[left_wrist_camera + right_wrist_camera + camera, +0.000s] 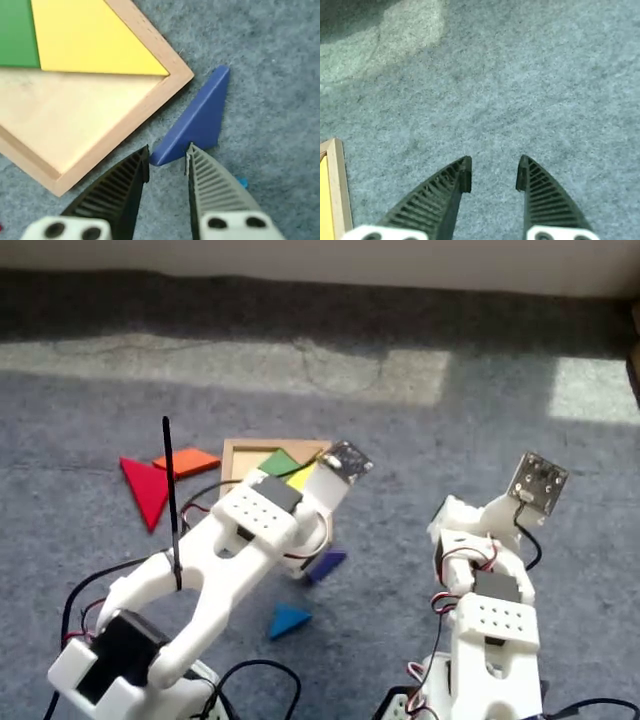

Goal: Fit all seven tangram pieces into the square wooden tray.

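While the left gripper (167, 151) hangs parted, the dark blue triangle (200, 117) pokes its near corner between the jaws, long edge running away.

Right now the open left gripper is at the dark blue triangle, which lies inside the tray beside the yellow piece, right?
No. The left wrist view shows the dark blue triangle lying outside the tray, on the carpet beside its rim. The open left gripper is at its corner.

Left arm (230, 560), right arm (490, 625): white shells, black servos, red-black wires. Right gripper (494, 161): dark ribbed fingers (435, 200), white screw-holed base.
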